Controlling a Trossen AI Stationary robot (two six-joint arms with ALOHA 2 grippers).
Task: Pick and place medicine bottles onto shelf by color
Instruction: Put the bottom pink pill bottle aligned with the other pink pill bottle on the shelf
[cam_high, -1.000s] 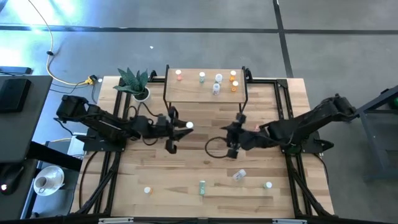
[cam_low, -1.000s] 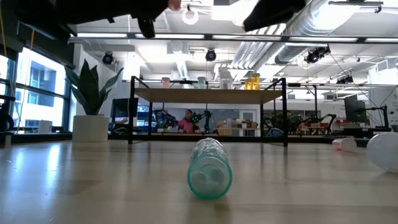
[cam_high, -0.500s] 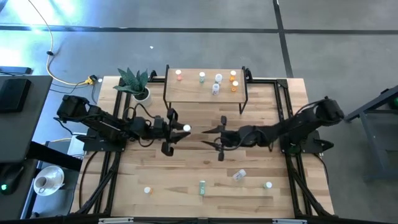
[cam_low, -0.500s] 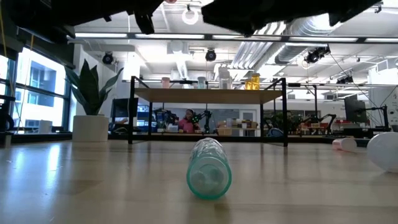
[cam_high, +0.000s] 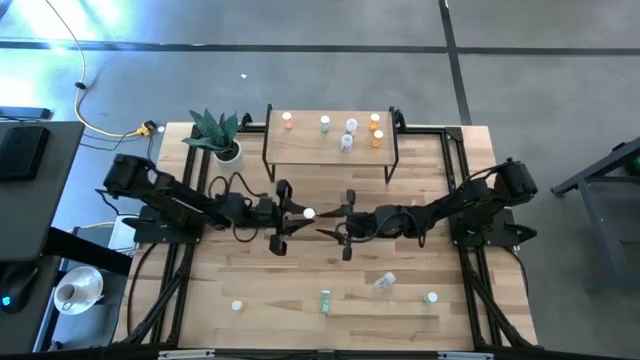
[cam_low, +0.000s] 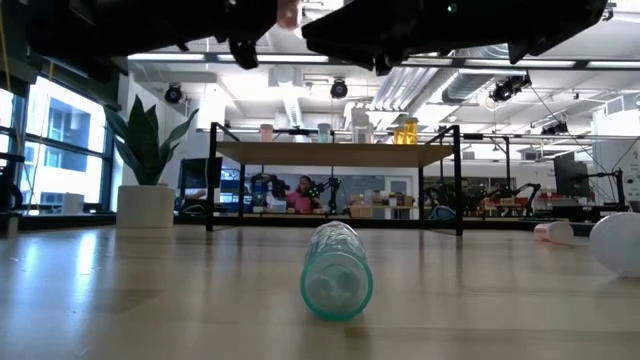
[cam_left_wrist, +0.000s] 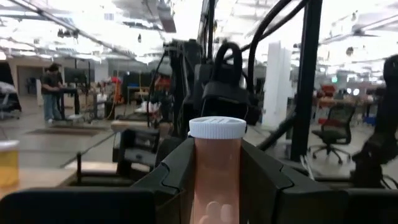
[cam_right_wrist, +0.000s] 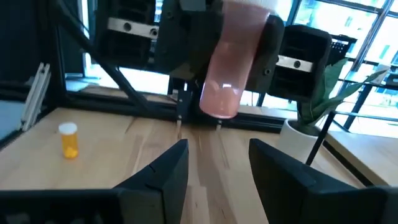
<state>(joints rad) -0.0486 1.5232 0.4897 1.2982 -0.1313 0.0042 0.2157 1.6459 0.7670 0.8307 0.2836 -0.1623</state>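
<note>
Pink bottle (cam_left_wrist: 216, 168) is clenched upright in your left gripper (cam_high: 287, 213), held above the tabletop (cam_high: 300, 280) in front of the shelf (cam_high: 330, 148). Since the earlier frame your right gripper (cam_high: 335, 224) has slid in toward it, fingers (cam_right_wrist: 163, 174) parted, holding nothing, now just beside the bottle.

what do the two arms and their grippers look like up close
Both arms are dark, nearly black, jointed links with black cables looping loosely along them. The left gripper has two broad, matte dark fingers with stepped, angular inner edges. The right gripper has the same blocky dark fingers with slanted tips. No markings show.
</note>
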